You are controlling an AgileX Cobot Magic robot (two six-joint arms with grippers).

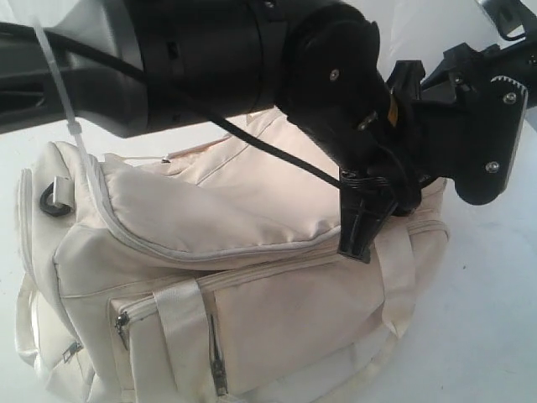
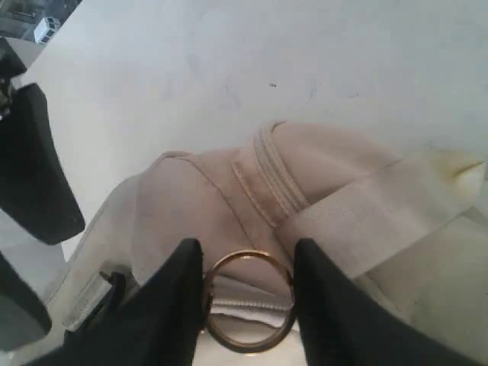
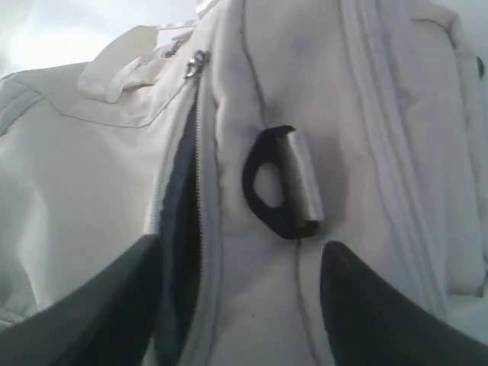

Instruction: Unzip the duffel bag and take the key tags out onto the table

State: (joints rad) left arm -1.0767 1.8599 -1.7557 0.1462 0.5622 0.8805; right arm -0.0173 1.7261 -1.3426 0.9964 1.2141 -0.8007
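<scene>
The cream-white duffel bag [image 1: 218, 252] lies on the white table [image 1: 487, 294], and the grey zipper [image 1: 210, 253] round its top flap looks closed. My left gripper [image 2: 248, 248] is at one end of the bag, shut on a brass metal ring [image 2: 250, 346] that touches both fingers. In the exterior view its black fingers [image 1: 359, 235] point down at the bag's top right. My right gripper [image 3: 240, 248] is open against a bag end beside a black strap ring [image 3: 271, 191] and a partly open zipper gap [image 3: 183, 198]. The key tags are hidden.
My left arm [image 1: 210, 59] fills the upper part of the exterior view, with a black cable [image 1: 252, 138] hanging over the bag. The right gripper's black body [image 1: 482, 134] sits above the bag's right end. Webbing handles [image 1: 180, 327] and side pocket zippers [image 1: 216, 353] face the camera.
</scene>
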